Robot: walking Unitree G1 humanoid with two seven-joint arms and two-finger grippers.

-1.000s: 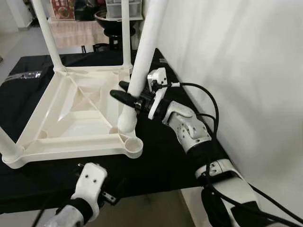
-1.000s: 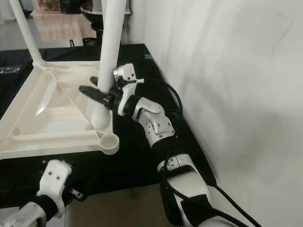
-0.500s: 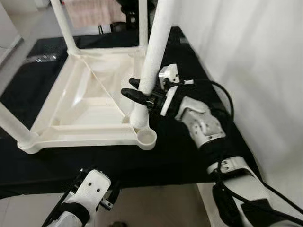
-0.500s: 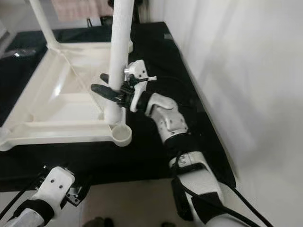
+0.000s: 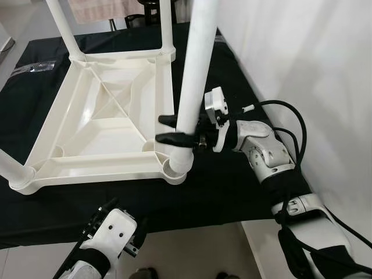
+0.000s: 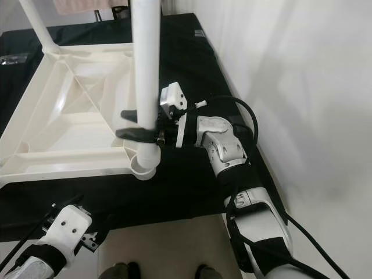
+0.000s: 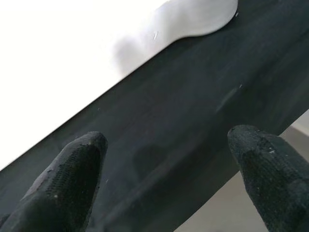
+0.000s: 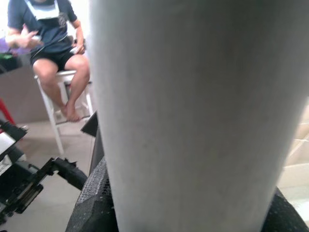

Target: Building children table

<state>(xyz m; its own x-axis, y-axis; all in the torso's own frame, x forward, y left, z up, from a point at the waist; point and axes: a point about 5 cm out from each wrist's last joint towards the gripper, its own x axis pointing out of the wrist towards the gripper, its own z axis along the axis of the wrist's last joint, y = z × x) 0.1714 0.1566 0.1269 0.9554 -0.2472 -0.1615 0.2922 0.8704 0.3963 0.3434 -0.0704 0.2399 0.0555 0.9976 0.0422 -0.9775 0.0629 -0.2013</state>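
A white plastic tabletop lies upside down on a black cloth that covers a work surface beside a white wall. The ribbed underside is turned up like a shallow tray, and it holds nothing loose. At each corner there is a round socket. Three white legs stand in them: the far left leg, the far right leg and a near left leg, which is cut by the picture edge.

The fourth leg stands upright at the near right corner, with its lower end just over the socket there. The right gripper reaches in from the wall side and pinches this leg low down, just above the socket, with one black finger on each side of the tube. In the right wrist view the leg is very close, and the black fingers press on both its sides. Behind it a person in a dark shirt sits on a white stool.

The left gripper hangs low over the near edge of the cloth, apart from the table. In the left wrist view its fingers are spread wide and hold nothing.

A small clear bag lies on the cloth at the far left. No writing or label can be read anywhere.
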